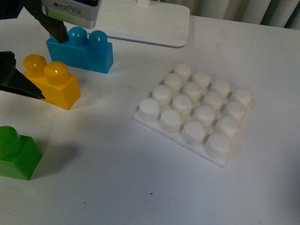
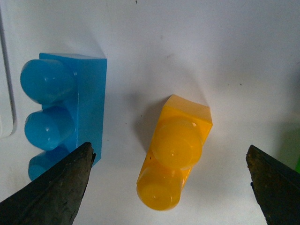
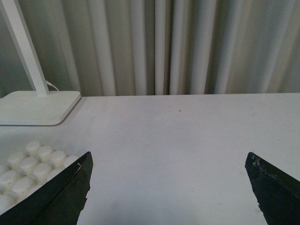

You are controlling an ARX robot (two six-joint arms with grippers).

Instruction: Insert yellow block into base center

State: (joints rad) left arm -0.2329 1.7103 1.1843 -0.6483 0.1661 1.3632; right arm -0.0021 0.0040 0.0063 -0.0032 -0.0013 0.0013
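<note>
White table [image 1: 130,196], curtain behind. Yellow block [image 1: 53,83] sits on the table between blue brick [image 1: 81,51] and green brick [image 1: 6,151], well apart from the base [image 1: 193,111], whose studs are all bare. Left gripper [image 2: 169,152] is spread wide either side of the block, no contact. Right gripper [image 3: 168,159] is wide, empty. Judged: grasp, carry and centre press not yet done.

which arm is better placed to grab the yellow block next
Left. The left gripper hangs open over the yellow block, a finger on each side. The right gripper, also open, is off beside the base.
</note>
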